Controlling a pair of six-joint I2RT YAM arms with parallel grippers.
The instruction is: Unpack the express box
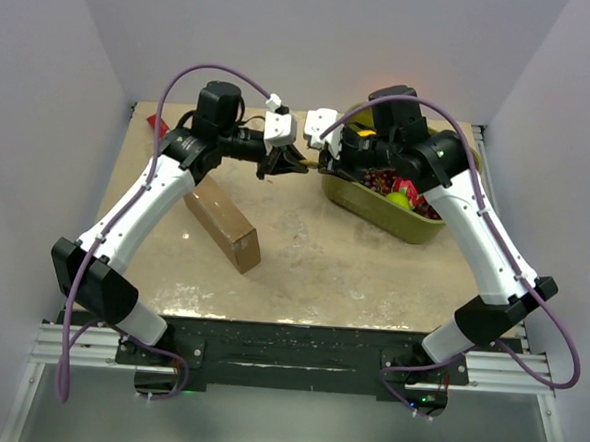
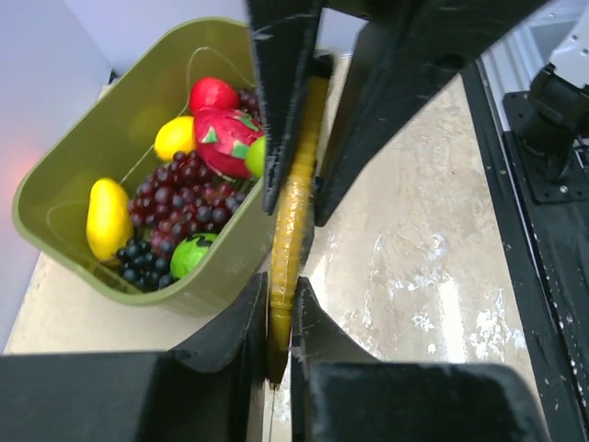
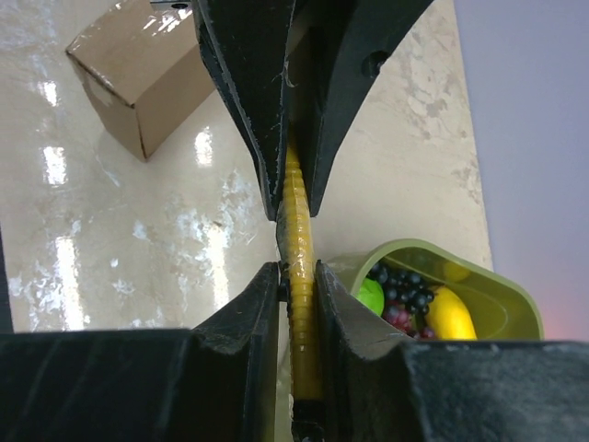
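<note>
Express box point(image 1: 222, 224): plain brown, closed.
Your left gripper point(image 2: 279, 308): clamped on yellow ribbed strip point(image 2: 293, 221).
Your right gripper point(image 3: 297, 276): same strip — clamped.

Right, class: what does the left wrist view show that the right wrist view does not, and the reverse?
Only the left wrist view shows the red fruits in the olive-green tub. Only the right wrist view shows the express box. Both show the tub, and a yellow ridged piece clamped by the left pincer and the right pincer.
</note>
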